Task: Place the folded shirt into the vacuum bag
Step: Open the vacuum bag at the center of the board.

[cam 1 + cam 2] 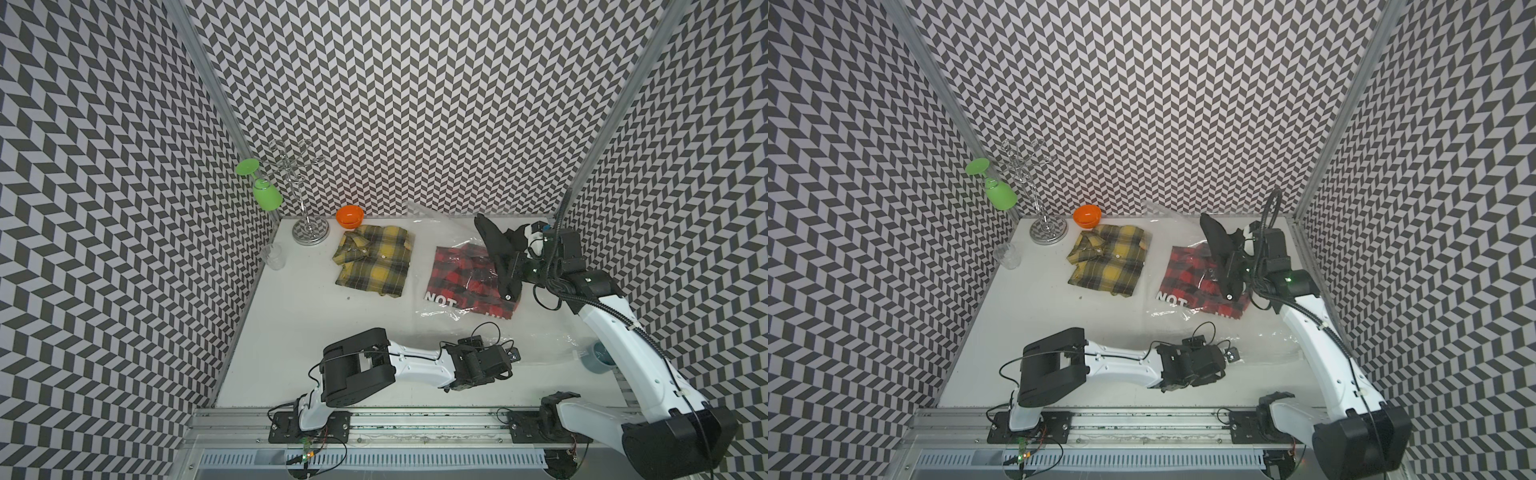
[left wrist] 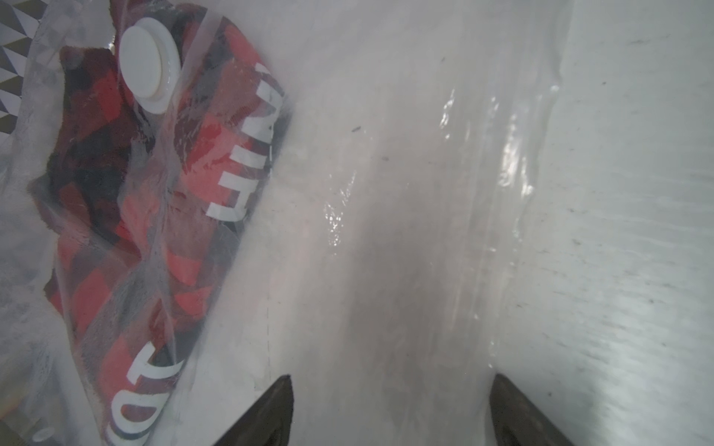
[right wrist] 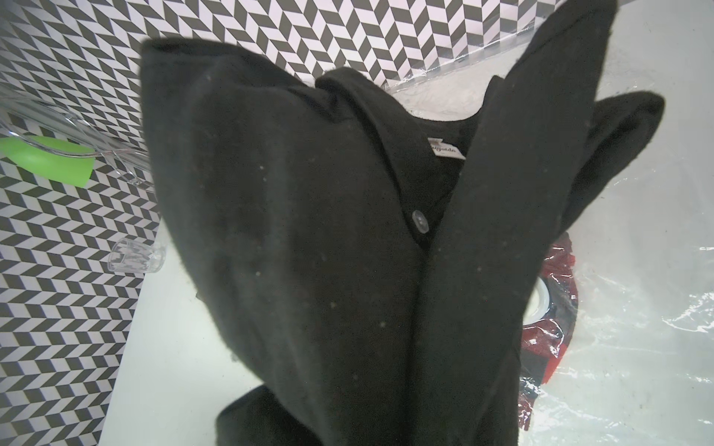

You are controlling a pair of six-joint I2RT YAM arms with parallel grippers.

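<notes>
Right gripper [image 1: 516,266]: clamped on black button shirt [image 3: 309,231], which hangs above the vacuum bag [image 1: 453,235]. The bag lies on the table [image 1: 291,332], right side, holding a red plaid shirt [image 1: 461,274]. Left gripper [image 2: 390,409]: jaws apart over bag film; only its wrist view shows the white valve [image 2: 145,65] whole.

The black shirt [image 3: 347,251] fills the right wrist view, hiding the right gripper [image 1: 502,268] fingers and running past the view's edge. Over the vacuum bag [image 2: 386,193], only the left gripper [image 2: 392,376] fingertips [image 2: 280,405] show in its wrist view, cut off by the edge. White lettering [image 1: 440,298] over the red plaid shirt [image 1: 465,274] inside the bag is broken by creases.
</notes>
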